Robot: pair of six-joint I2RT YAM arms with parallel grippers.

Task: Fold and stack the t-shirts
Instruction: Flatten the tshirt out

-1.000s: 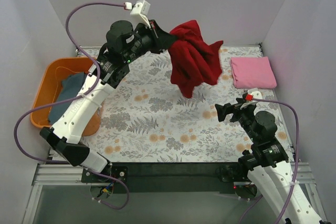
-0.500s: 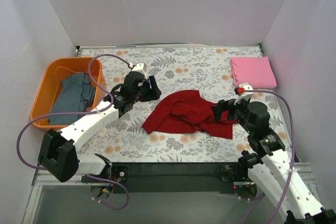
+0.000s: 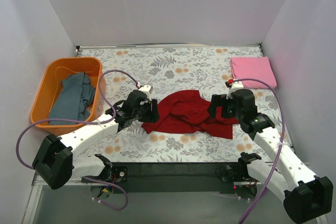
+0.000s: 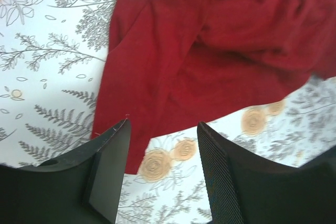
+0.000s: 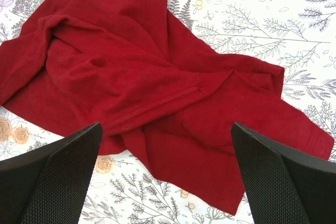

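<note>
The dark red t-shirt lies crumpled on the floral tablecloth in the middle. It also shows in the left wrist view and in the right wrist view. My left gripper is open at the shirt's left edge, with its jaws over the lower left corner. My right gripper is open wide over the shirt's right part. A folded pink t-shirt lies at the back right. A grey-blue t-shirt lies in the orange basket.
The orange basket stands at the left edge of the tablecloth. White walls close the back and both sides. A black strip runs along the near edge of the table by the arm bases.
The red shirt, held up high by the left gripper a second ago, now lies on the cloth. Both grippers have come down to its left and right sides.
</note>
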